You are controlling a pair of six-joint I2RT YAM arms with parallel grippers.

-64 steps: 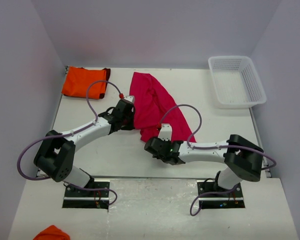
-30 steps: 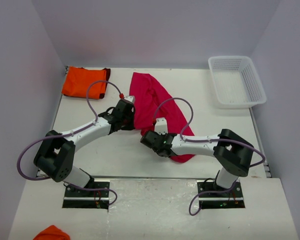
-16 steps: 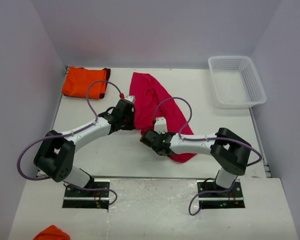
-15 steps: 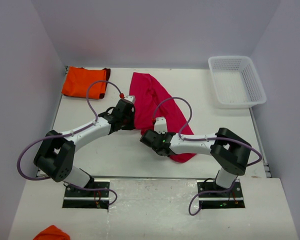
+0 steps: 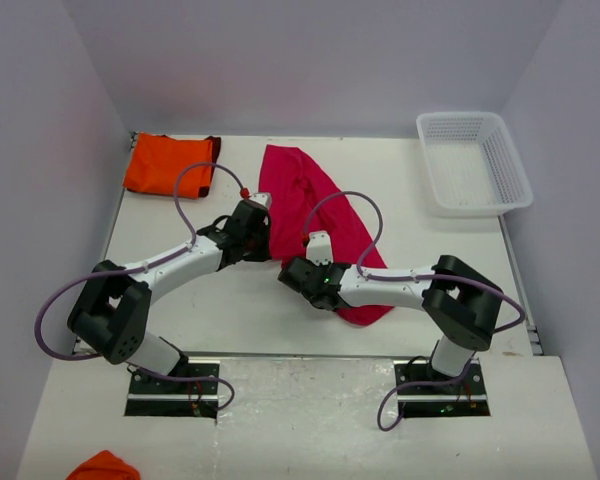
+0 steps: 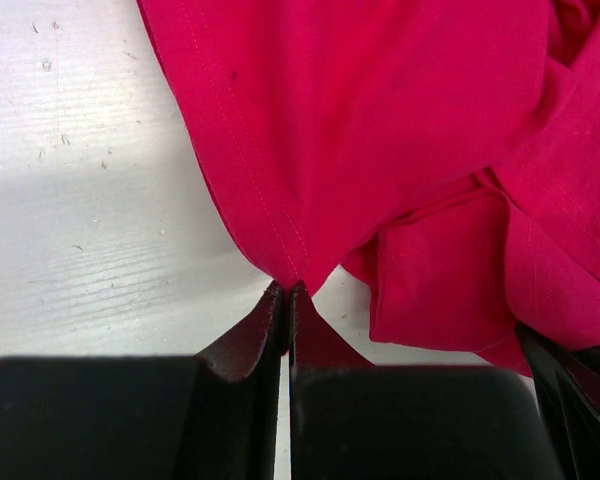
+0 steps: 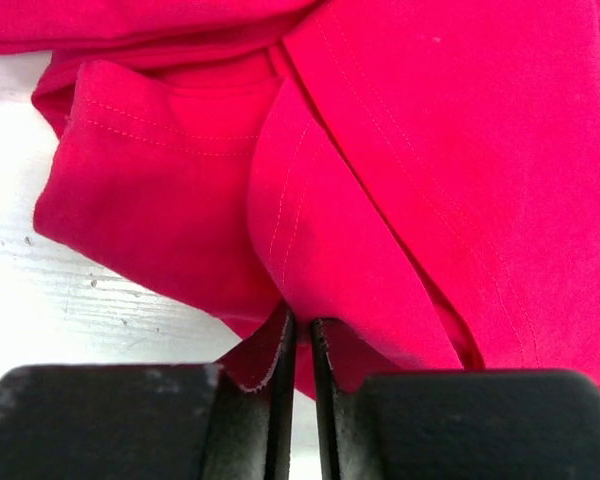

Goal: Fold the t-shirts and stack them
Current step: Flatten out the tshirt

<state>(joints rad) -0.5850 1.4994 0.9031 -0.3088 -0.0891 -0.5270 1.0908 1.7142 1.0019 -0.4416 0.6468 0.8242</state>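
- The crimson-pink t-shirt (image 5: 300, 190) lies rumpled and unfolded on the desk (image 5: 230, 310). It runs from near the middle of the far edge down towards the near edge, a little right of centre.
- The left hand (image 6: 285, 292) is closed tight. Its 2 fingers pinch the stitched hem at the shirt's left side, and the cloth fans out from the pinch.
- Bare desk shows to the left of that pinch in the left wrist view, and a bunched fold of the same shirt lies just to its right.
- The right hand (image 7: 300, 322) is nearly closed on a fold of the same shirt at its near-left part. A thin layer of cloth sits between the fingers.
- In the right wrist view a hemmed flap lies flat on the desk just left of that pinch.
- The 2 hands are near each other along the shirt's left side, the left 1 farther back than the right.
- The orange t-shirt (image 5: 165, 165) lies folded flat in the far left corner, with a dark edge along its right side. It is well apart from both hands.
- A white lattice basket (image 5: 460, 120) stands in the far right corner, apart from the shirts.
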